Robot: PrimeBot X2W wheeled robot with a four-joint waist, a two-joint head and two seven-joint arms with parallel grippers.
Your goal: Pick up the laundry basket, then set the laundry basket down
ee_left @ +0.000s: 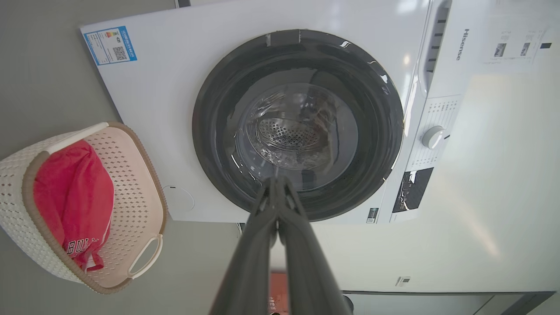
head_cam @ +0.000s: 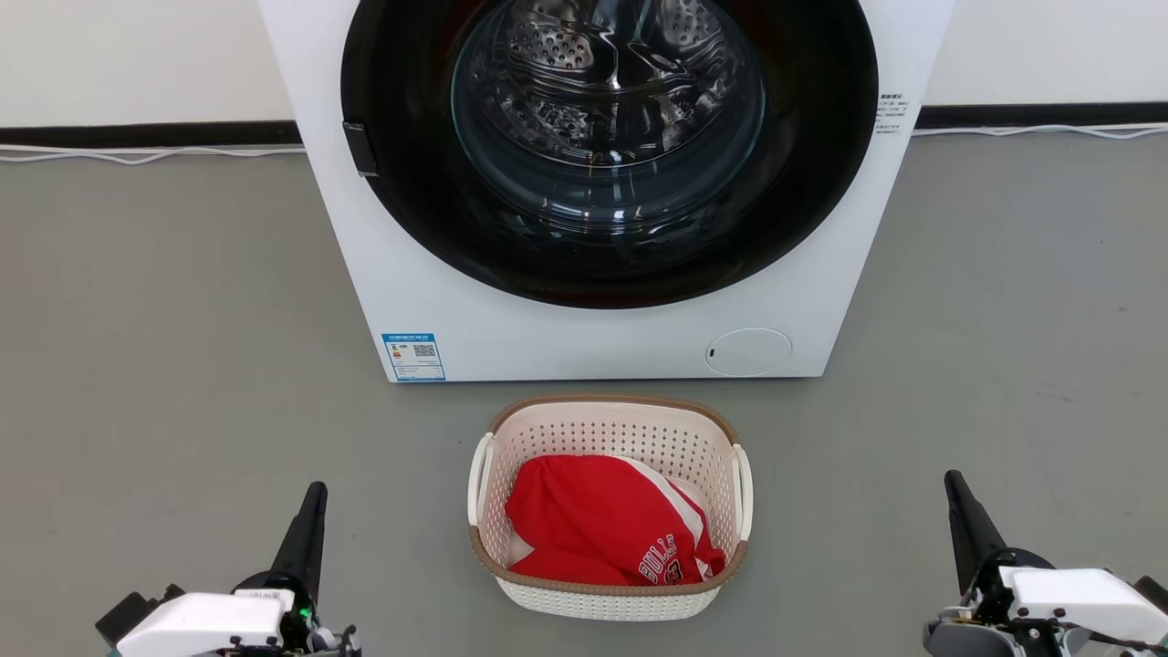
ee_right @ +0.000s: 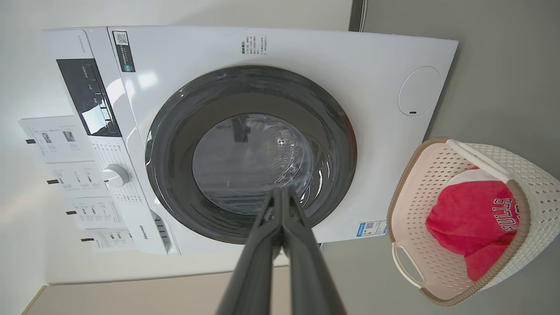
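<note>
Laundry basket (head_cam: pixel 611 431): stands upright on the grey floor (head_cam: pixel 182 319), just in front of the washing machine (head_cam: pixel 438 274) and centred below its door; a narrow strip of floor shows between the two, so they stand apart
Basket build: cream perforated walls, brown woven-look rim, a white loop handle (head_cam: pixel 475 482) on each short side
Inside the basket: a red garment (head_cam: pixel 593 520) with white trim, bunched up and covering most of the bottom; the white lettering on it seems to read "BULLS", though part is folded under
Left tool (head_cam: pixel 313 497): low at the left of the head view, well to the left of the basket and touching nothing; its two dark fingers lie pressed together to one point — clenched on nothing
Right tool (head_cam: pixel 954 482): low at the right, well to the right of the basket and clear of it; fingers pinched together tip to tip, empty
Wrist views: each pair of closed fingers points toward the round dark door (head_cam: pixel 607 109) of the machine, with the basket off to one side
Washing machine: white front-loader, door closed, steel drum visible through the glass; a blue-edged label (head_cam: pixel 413 356) at the lower left of its front, a round cover (head_cam: pixel 748 351) at the lower right
Behind: pale wall with a dark skirting strip — a white cable (head_cam: pixel 137 155) lies along its foot
</note>
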